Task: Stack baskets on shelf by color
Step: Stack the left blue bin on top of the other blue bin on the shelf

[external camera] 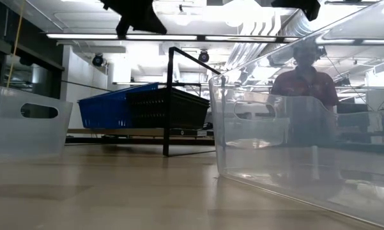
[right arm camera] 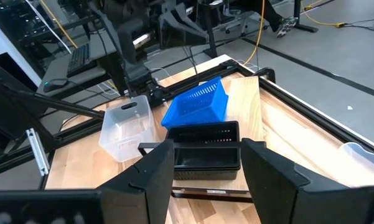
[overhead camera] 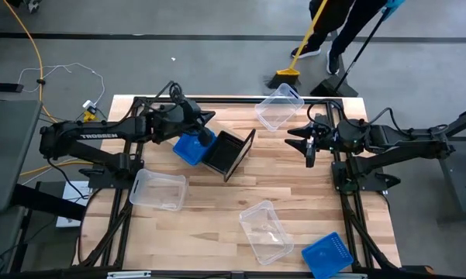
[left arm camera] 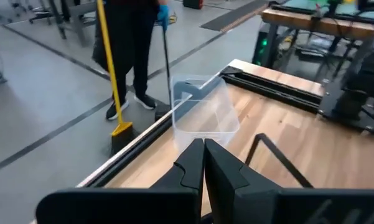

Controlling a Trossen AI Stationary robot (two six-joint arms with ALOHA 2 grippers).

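Careful: your left gripper (overhead camera: 205, 128), jaws clenched, sits over the blue basket (overhead camera: 189, 147) at upper centre beside the upright shelf (overhead camera: 231, 153); right gripper (overhead camera: 308, 142) released. Nudging could topple that shelf.

The person (overhead camera: 349, 23) sweeping beyond the table's far edge is cut off at the high view's top edge. The left gripper (overhead camera: 205, 128) covers part of the blue basket (overhead camera: 188, 149). In the low view a clear basket (external camera: 307, 134) blurs another person (external camera: 305, 83) behind it.
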